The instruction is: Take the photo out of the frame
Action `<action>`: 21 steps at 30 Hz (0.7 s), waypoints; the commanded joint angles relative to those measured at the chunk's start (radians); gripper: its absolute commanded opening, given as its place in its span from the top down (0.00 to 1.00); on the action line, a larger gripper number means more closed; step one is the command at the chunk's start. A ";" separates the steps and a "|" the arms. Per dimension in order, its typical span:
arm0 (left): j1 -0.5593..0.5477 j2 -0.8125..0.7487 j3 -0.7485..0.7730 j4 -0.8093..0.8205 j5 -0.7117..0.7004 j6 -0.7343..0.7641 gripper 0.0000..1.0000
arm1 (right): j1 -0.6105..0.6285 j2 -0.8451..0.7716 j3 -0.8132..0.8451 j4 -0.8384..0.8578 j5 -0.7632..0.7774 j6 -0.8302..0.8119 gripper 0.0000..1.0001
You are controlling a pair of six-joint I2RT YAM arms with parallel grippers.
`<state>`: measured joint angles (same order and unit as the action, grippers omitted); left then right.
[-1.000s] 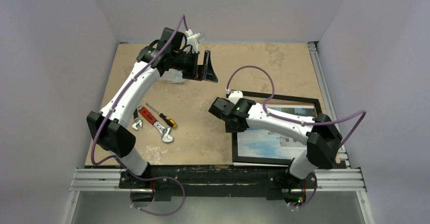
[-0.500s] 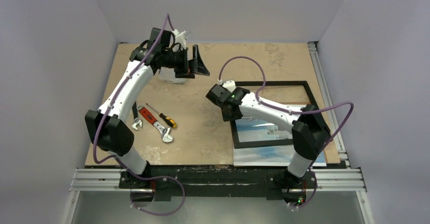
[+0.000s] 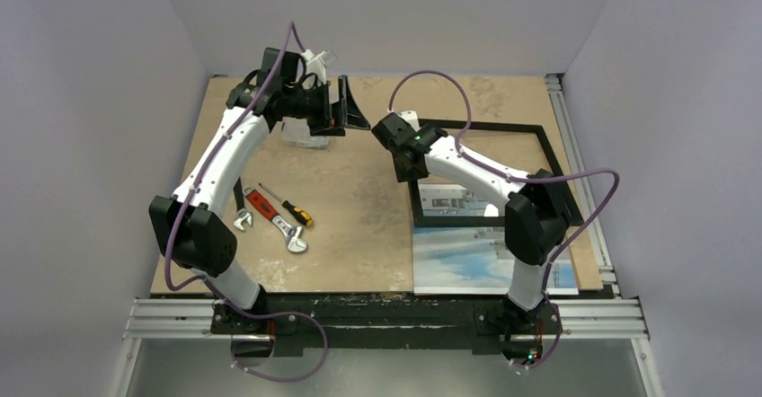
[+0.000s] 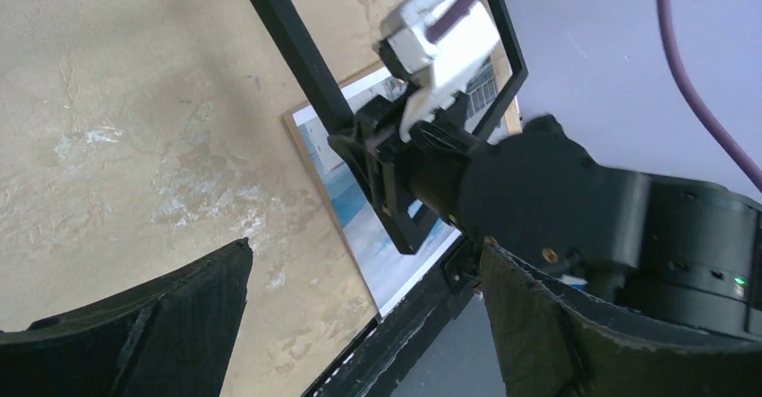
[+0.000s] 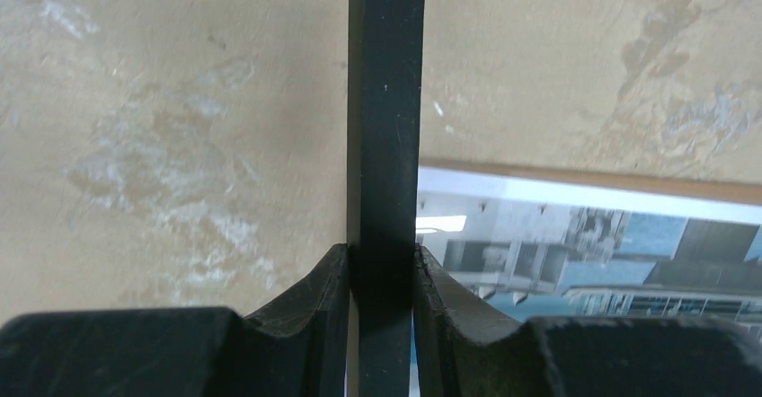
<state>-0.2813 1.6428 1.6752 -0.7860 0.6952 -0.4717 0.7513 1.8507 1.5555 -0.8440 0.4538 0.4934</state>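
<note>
The thin black frame is held above the right of the table, shifted toward the far side. My right gripper is shut on its left bar, which shows clamped between the fingers in the right wrist view. The photo, blue sky with a white building, lies flat near the front edge. Its far part shows through the frame opening, its near part lies outside the frame. It also shows in the right wrist view and the left wrist view. My left gripper is open and empty, held above the table's far middle.
A brown backing panel lies under the photo at the right edge. A clear plastic box stands under the left arm. Wrenches and a screwdriver lie at the left. A metal rail runs along the front edge.
My right gripper has carried the frame toward the far side, leaving the photo behind near the front edge. My left gripper has drifted slightly left and stayed open.
</note>
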 commanded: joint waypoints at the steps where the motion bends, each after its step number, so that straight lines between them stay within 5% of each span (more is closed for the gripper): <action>1: 0.011 -0.059 0.004 0.033 0.016 -0.011 0.06 | -0.040 0.078 0.123 0.045 0.074 -0.141 1.00; 21: 0.040 -0.051 0.016 0.022 0.032 0.001 0.06 | -0.207 0.521 0.697 0.071 0.023 -0.275 1.00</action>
<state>-0.2588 1.6154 1.6752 -0.7799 0.7036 -0.4717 0.5591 2.3405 2.1265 -0.7769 0.4419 0.2733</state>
